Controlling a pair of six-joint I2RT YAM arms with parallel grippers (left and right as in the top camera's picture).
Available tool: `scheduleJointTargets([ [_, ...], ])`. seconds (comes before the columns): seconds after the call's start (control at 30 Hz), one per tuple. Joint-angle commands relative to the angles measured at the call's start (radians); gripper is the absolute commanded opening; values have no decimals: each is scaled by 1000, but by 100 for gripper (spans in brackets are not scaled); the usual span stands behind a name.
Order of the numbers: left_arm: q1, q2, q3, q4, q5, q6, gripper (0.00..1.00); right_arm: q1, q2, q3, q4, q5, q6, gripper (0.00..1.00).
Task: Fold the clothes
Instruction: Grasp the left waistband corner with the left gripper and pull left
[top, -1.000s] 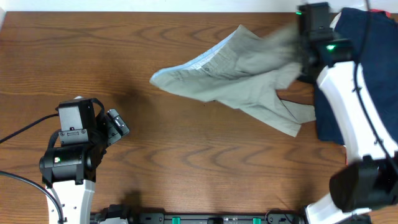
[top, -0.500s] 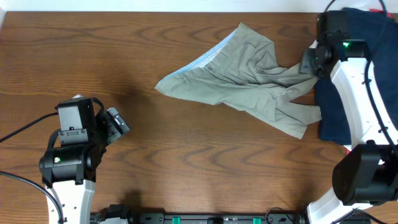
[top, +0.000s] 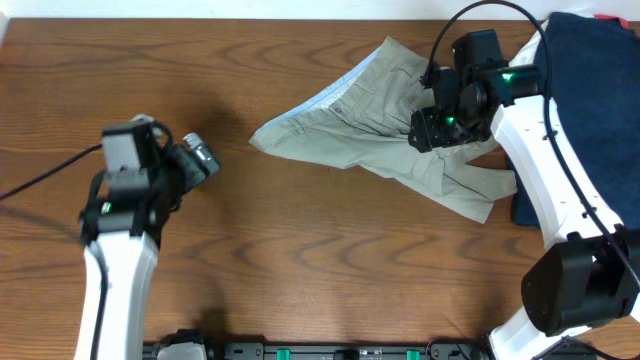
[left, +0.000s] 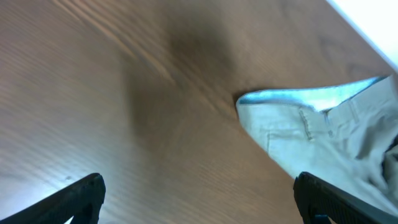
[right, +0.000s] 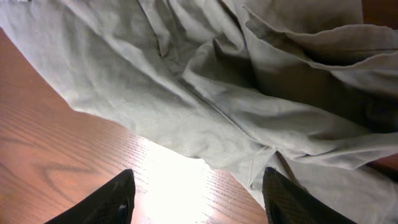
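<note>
Khaki shorts (top: 370, 125) lie crumpled just right of centre on the wooden surface (top: 300, 250), touching a navy garment (top: 590, 90), with the right pincer (right: 198, 175) spread wide just above them and the left pincer (left: 199, 183) equally wide over wood to their left.

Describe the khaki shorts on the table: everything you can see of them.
The shorts are khaki-olive woven cloth, cotton by the look, lying unfolded and rumpled on the wooden table. The waistband end points left, pale bluish lining showing along its edge, a belt loop stitched below. The legs trail lower right, up to the edge of the navy garment. The right gripper hangs open over the creased middle, fingers holding no cloth.
</note>
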Motion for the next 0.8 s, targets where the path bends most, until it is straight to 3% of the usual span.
scheduleJointTargets([
  [0.0, -20, 118, 7, 33, 103, -4, 97, 21, -25, 6, -4, -14, -29, 64],
  [0.3, -43, 462, 7, 279, 417, -43, 98, 22, -26, 6, -19, -14, -26, 64],
  [0.47, -43, 595, 7, 400, 420, -81, 98, 22, -26, 6, -35, -14, -6, 64],
  [0.77, -77, 682, 7, 592, 412, -80, 98, 24, -25, 6, -126, -14, -3, 64],
])
